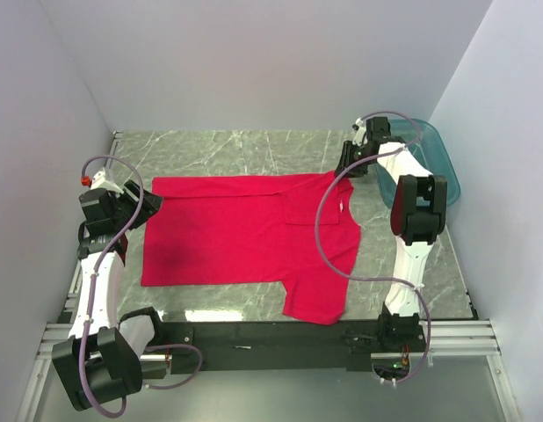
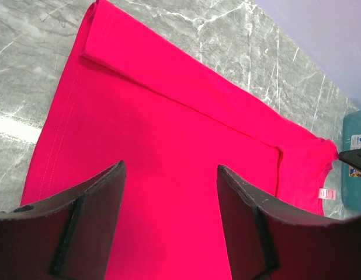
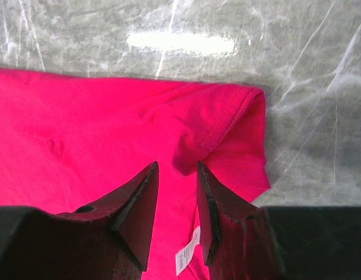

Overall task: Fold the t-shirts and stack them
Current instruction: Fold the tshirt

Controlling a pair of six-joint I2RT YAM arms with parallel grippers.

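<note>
Your left arm [image 1: 100, 264] leans up from its base toward the left edge of the t-shirt [image 1: 245, 229]. Your left tool [image 2: 170, 169] hangs over that edge, jaws spread wide with nothing between them. Your right arm [image 1: 414, 230] stretches to the t-shirt's far right corner. Your right tool [image 3: 176, 166] tips downward there, jaws slightly parted, fingertips at a pucker of the cloth.

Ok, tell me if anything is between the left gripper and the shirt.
Nothing visible. The left gripper is open right over the shirt, with only bare red cloth below its fingers. The tub sits far off on the right side.
</note>
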